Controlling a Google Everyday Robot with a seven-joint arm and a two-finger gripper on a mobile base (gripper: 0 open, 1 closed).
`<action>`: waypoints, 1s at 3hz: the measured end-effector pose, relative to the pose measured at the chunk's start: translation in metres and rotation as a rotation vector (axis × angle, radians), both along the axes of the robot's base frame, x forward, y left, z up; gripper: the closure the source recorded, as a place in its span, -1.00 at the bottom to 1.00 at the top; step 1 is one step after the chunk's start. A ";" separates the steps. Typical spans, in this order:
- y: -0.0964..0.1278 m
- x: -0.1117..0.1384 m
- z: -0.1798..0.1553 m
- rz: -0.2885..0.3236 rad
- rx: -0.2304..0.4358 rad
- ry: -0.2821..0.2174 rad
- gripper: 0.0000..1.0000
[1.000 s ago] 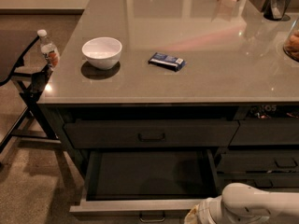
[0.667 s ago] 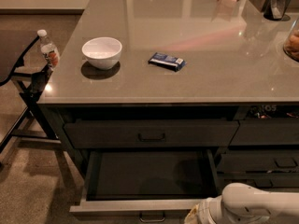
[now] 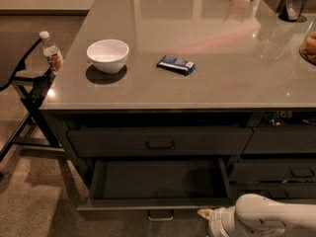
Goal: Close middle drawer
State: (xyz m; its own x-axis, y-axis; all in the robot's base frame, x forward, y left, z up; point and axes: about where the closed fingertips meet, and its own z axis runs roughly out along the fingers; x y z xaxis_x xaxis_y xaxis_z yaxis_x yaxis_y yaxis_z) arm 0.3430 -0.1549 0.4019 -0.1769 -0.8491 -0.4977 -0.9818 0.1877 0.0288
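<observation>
The middle drawer (image 3: 157, 180) stands pulled out below the counter, with its dark box interior showing. Its pale top rim (image 3: 148, 203) and small bar handle (image 3: 160, 215) face the bottom edge of the view. My white arm (image 3: 269, 216) comes in from the bottom right. My gripper (image 3: 206, 213) is at the right end of the drawer front, close against it or touching it. The slimmer top drawer (image 3: 160, 141) above is shut.
The grey counter top (image 3: 222, 78) holds a white bowl (image 3: 107, 55), a blue packet (image 3: 177, 64) and items at the far right edge. A chair (image 3: 24, 83) with a water bottle (image 3: 51, 52) stands to the left. More drawers (image 3: 276, 172) lie to the right.
The middle drawer has slid a little way in towards the cabinet. My arm has barely moved.
</observation>
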 end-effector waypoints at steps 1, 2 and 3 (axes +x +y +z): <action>-0.010 0.034 0.001 -0.041 0.019 -0.055 -0.28; -0.025 0.083 0.004 -0.092 0.041 -0.112 0.19; -0.031 0.131 0.015 -0.119 0.051 -0.166 0.64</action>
State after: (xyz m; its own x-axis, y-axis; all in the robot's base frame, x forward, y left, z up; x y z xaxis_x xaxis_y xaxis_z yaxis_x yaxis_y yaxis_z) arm 0.4740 -0.1856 0.4172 -0.1863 -0.8001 -0.5702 -0.9449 0.3049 -0.1190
